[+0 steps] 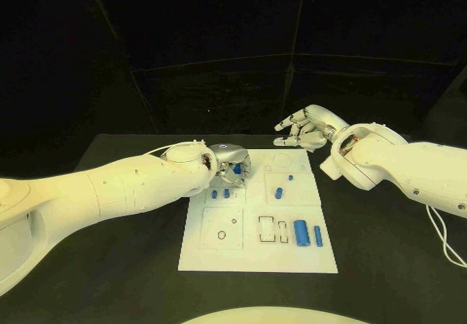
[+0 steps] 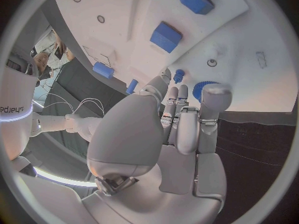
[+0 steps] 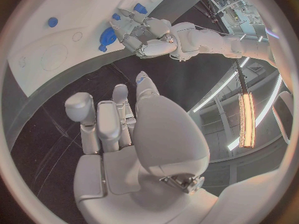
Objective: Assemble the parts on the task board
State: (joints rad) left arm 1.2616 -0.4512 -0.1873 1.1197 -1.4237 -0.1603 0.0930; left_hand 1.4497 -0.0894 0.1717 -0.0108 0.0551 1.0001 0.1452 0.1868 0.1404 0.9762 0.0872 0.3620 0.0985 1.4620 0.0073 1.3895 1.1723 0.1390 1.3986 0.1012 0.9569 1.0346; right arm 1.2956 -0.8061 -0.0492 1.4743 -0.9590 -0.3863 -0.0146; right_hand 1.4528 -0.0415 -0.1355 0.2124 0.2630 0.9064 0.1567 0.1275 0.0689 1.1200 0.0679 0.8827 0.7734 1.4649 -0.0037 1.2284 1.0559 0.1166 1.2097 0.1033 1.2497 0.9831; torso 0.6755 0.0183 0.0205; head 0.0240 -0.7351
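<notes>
The left hand [image 1: 228, 167] is over the far left corner of the white board [image 1: 292, 260], fingers pointing down at a round blue part [image 2: 201, 89]. That part is mostly hidden beneath the fingers, and they do not grip it. Two small blue blocks [image 1: 220, 194] lie just nearer on the board. Toward the middle, a blue peg [image 1: 279, 194] and a smaller blue pin [image 1: 290, 178] lie well apart from the hand. Near the front right, a blue cylinder [image 1: 301, 233] and a thin blue rod [image 1: 317, 235] lie side by side beside empty rectangular slots. The right hand [image 1: 304, 129] hangs beyond the board's far right corner, fingers loosely curled, holding nothing, with bare black table [image 1: 389, 229] around it.
</notes>
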